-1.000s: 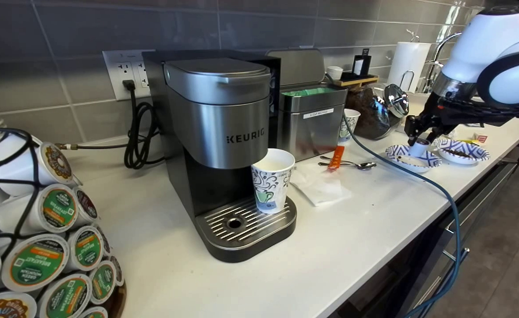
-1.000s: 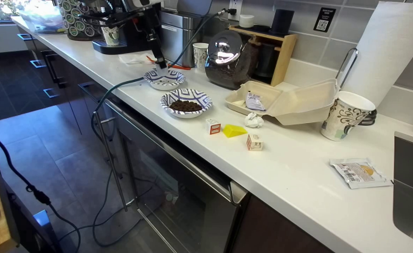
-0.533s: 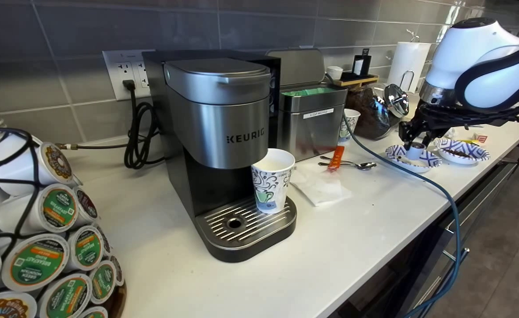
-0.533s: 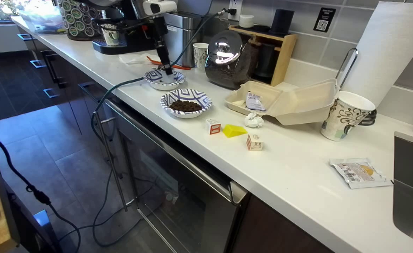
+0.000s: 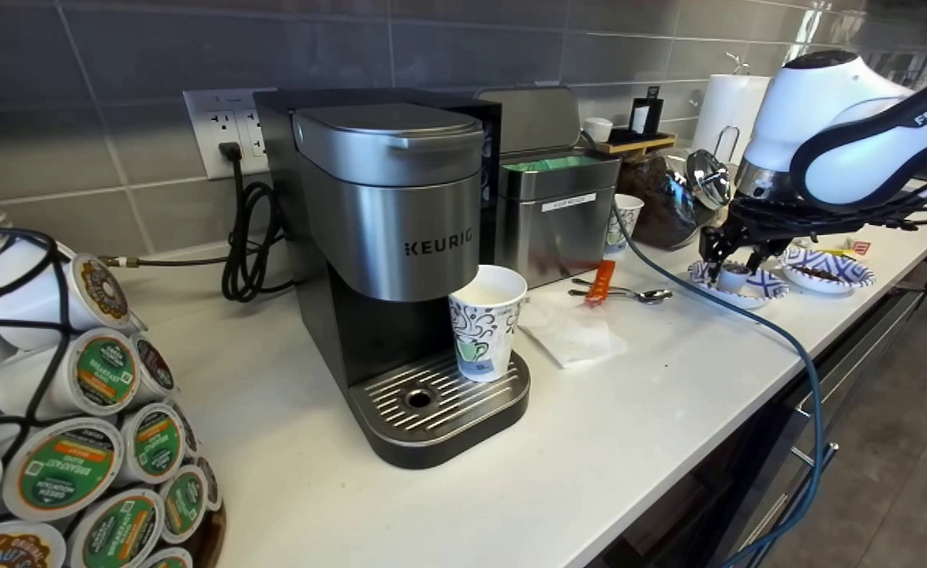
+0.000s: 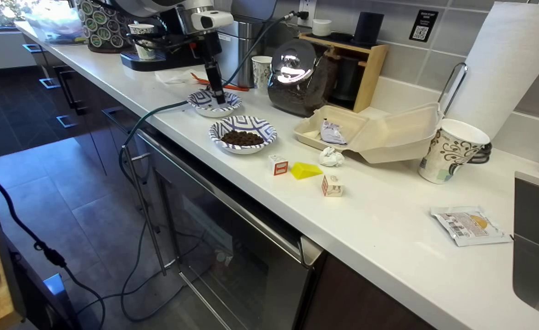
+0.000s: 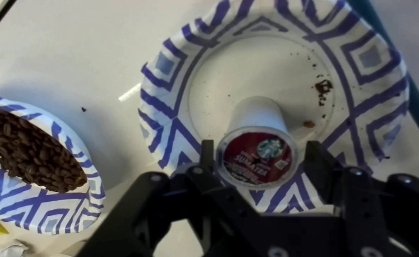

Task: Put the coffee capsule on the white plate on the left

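currently the coffee capsule rests lid-up on the patterned plate, between the spread fingers of the end effector.

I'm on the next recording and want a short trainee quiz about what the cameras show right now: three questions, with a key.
1. Multiple choice: the coffee capsule is labelled
A) Breakfast Blend
B) Sumatra
C) Hazelnut
2. True or false: the gripper stands open, with one finger to either side of the capsule.
3. Open question: near the plate under the capsule stands a second patterned plate. What does it hold?

Key: 1. B; 2. True; 3. Coffee beans.
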`<action>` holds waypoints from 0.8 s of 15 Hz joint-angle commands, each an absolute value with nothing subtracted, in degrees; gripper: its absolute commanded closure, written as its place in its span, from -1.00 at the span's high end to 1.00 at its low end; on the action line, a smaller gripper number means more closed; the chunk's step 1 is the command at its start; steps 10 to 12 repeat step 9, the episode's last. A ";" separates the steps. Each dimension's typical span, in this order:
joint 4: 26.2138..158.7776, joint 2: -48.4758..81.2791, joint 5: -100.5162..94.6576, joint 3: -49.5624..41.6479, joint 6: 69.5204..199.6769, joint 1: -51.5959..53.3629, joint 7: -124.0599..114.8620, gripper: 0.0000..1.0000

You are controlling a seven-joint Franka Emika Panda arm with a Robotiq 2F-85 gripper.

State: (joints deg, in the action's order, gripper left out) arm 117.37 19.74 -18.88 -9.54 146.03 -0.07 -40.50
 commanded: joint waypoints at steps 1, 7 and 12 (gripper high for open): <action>119.23 15.61 -18.02 -10.51 144.77 2.39 -42.01 0.99; 128.37 1.64 -12.20 -3.46 147.21 3.83 -31.69 0.99; 123.71 5.39 -14.84 -3.83 145.87 3.19 -35.72 0.98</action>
